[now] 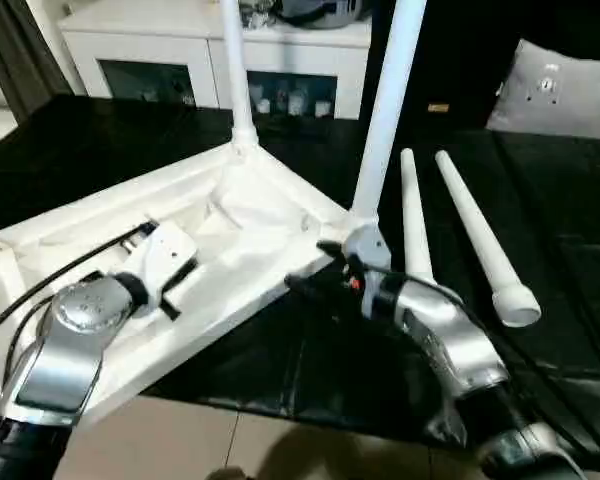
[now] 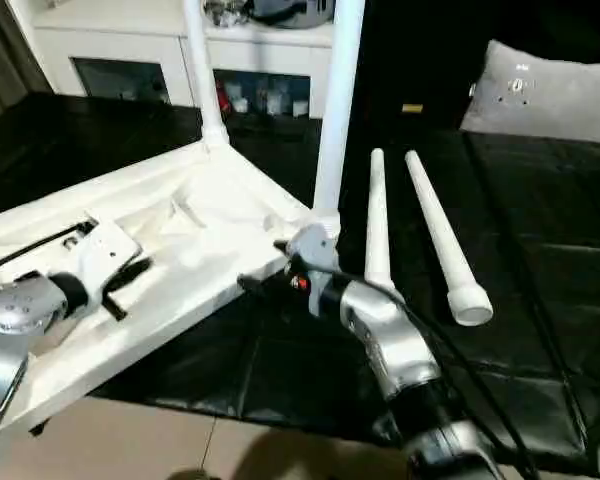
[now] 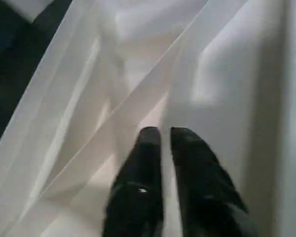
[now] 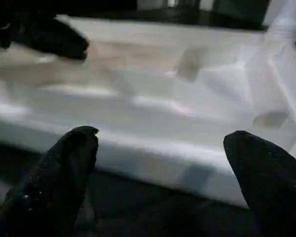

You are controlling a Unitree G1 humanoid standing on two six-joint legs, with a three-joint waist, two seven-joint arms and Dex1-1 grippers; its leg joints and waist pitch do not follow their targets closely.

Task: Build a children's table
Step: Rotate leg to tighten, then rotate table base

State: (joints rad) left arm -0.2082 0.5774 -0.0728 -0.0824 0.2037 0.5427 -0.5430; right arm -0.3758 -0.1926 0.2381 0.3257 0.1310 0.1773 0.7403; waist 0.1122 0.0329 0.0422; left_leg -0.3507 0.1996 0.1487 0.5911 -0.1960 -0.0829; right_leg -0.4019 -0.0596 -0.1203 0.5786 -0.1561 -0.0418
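On the black work surface [image 1: 540, 200], everything is placed against the upturned table top [image 1: 250, 215]:

Table top: white, rectangular, lying upside down with its ribbed underside facing up; one corner reaches past the near edge of the black work surface, over the pale floor [image 1: 180, 440].

Fitted legs: two white legs stand upright in the top's corner sockets, the far leg [image 1: 235, 70] at the far corner and the near leg [image 1: 388, 100] at the corner on the robot's right.

Loose legs: two more tapered legs lie flat on the black cover just to the right of the top, side by side with a gap between. The inner loose leg [image 1: 413, 215] lies closest to the near fitted leg; the outer loose leg [image 1: 477, 235] lies beyond it, its wide open end toward the robot.

Left gripper [image 3: 160, 136]: over the ribbed underside of the top, its two black fingers drawn almost together with a thin slit between them, nothing held.

Right gripper [image 4: 160, 143]: just outside the top's right edge, below the socket of the near fitted leg, its fingers spread wide and empty, facing the white rim.

Cabinet [image 1: 210, 50]: white with glass doors, behind the top's far corner.

Cushion [image 1: 560, 95]: grey, beyond the loose legs.
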